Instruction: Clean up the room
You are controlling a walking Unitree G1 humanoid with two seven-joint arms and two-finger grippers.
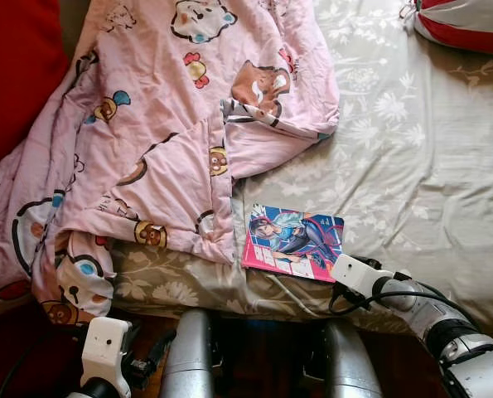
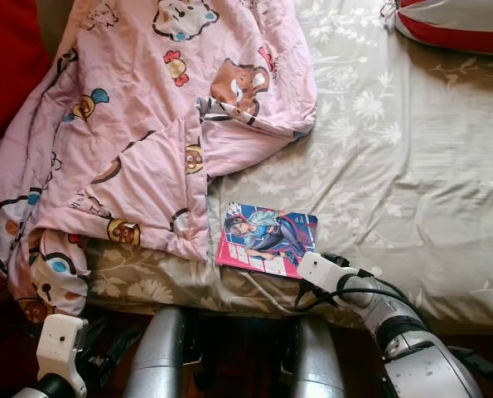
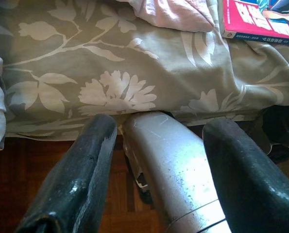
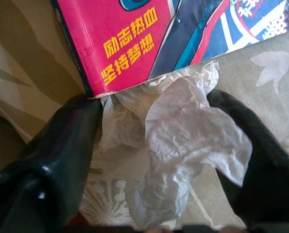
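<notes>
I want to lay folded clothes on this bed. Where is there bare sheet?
The widest bare floral sheet lies right of the pink cartoon blanket, between the red-and-white pillow and the comic book. The left half is crowded with blanket. At the book's near corner, the right gripper straddles crumpled tissue.
</notes>
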